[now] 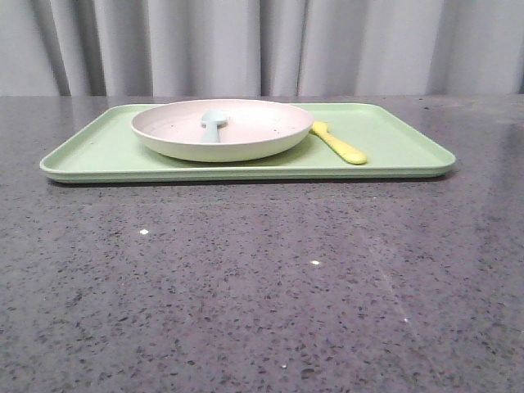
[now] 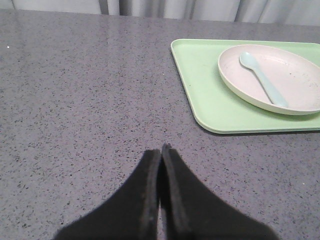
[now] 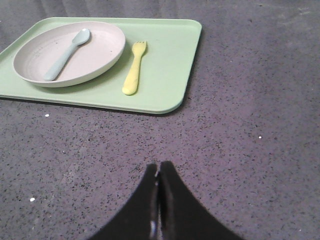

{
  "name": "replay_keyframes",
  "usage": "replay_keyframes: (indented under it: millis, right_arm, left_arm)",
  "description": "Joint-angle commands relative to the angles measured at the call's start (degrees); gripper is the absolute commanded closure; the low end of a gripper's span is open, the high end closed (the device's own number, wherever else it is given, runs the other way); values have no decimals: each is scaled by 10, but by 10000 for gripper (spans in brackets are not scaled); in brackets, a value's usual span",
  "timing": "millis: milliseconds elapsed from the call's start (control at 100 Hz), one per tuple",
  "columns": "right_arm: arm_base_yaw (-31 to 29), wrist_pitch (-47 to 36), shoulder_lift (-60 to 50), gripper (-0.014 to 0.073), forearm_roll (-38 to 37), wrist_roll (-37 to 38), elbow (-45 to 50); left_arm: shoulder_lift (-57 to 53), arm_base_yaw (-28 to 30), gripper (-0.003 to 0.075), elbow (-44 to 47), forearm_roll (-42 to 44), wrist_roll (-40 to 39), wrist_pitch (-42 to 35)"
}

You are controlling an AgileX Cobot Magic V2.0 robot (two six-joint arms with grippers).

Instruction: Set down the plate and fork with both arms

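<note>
The pale pink plate (image 1: 246,123) sits on the left half of the light-green tray (image 1: 401,147), with a light blue spoon (image 1: 213,125) lying in it. The yellow fork (image 1: 340,143) lies on the tray just right of the plate. The plate (image 2: 295,75) shows in the left wrist view, and plate (image 3: 95,50) and fork (image 3: 133,70) in the right wrist view. My left gripper (image 2: 161,150) is shut and empty over bare table, left of the tray. My right gripper (image 3: 159,167) is shut and empty over bare table, nearer than the tray. Neither arm shows in the front view.
The tray (image 2: 200,95) stands on a dark speckled stone table (image 1: 262,286) toward the back. A grey curtain (image 1: 262,45) hangs behind the table. The tray's near right corner (image 3: 172,105) lies ahead of the right gripper.
</note>
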Motion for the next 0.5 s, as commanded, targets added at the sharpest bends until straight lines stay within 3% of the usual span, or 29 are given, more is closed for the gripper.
replay_keyframes:
  millis: [0,170,490]
  right_arm:
    - [-3,-45,5,662,-8,-1,-14]
    - [-3,-45,5,662,-8,-1,-14]
    - [-3,-45,5,662,-8,-1,-14]
  left_arm:
    - [5,1,741,-14,-7,1,-41]
    - [5,1,741,-7,7,1,-90]
    - [-60,1,741,136,61,1,-330]
